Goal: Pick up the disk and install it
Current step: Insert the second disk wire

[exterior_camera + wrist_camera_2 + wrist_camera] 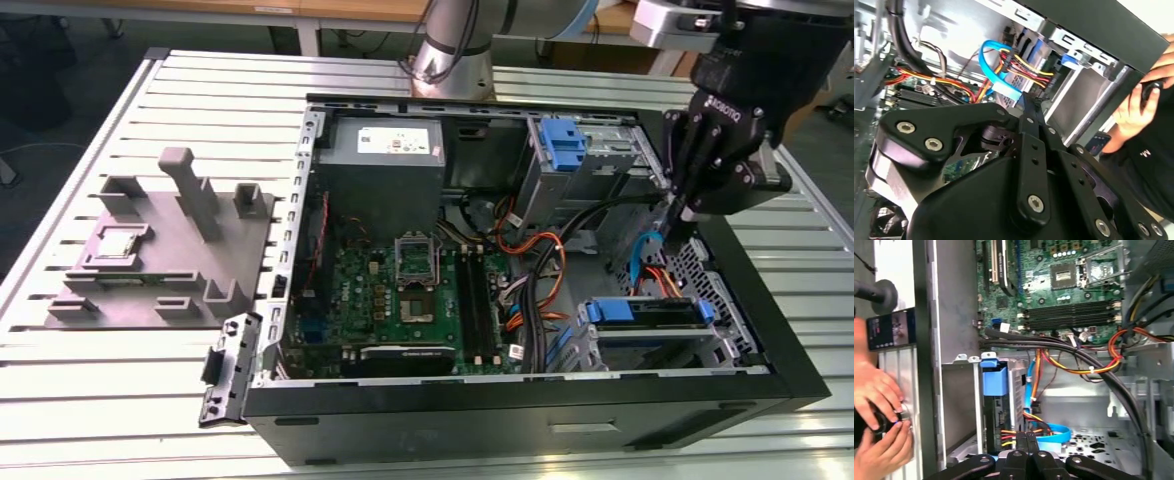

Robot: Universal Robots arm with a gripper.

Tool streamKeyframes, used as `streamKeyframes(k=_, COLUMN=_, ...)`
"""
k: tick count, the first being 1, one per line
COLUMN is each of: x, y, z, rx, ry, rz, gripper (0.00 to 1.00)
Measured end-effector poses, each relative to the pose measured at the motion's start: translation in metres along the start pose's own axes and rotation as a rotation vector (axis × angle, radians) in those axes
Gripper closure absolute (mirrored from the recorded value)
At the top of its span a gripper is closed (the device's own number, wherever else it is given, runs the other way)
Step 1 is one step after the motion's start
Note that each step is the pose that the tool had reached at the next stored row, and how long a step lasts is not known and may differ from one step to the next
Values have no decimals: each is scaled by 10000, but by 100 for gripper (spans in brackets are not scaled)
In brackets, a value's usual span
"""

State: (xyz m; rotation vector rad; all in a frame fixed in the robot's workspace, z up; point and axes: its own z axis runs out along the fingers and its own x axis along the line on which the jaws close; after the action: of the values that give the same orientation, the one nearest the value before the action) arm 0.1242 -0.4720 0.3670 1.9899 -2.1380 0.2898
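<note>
In the exterior view my claw (685,225) hangs inside the open computer case (801,370) above the disk (650,312) seated in its bay, while in the first wrist view my fingers (1027,440) meet, empty, beside that disk (999,410).

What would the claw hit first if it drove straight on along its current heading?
Probably the blue flat cable and coloured power wires by the disk, just ahead of the claw; depth unclear.
</note>
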Motion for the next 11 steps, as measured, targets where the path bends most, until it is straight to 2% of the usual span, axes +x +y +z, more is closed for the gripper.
streamKeyframes(k=3, x=-6, y=0, z=21, rx=13, ry=189, rz=4, gripper=89)
streamKeyframes(k=4, x=-8, y=0, z=31, rx=16, ry=231, rz=5, gripper=83)
streamKeyframes(k=5, x=-12, y=0, z=43, rx=18, ry=259, rz=6, gripper=83)
streamKeyframes(k=6, x=-16, y=-1, z=57, rx=19, ry=279, rz=7, gripper=83)
streamKeyframes(k=7, x=-21, y=-1, z=71, rx=20, ry=293, rz=6, gripper=76)
streamKeyframes(k=11, x=-26, y=-2, z=89, rx=21, ry=299, rz=5, gripper=76)
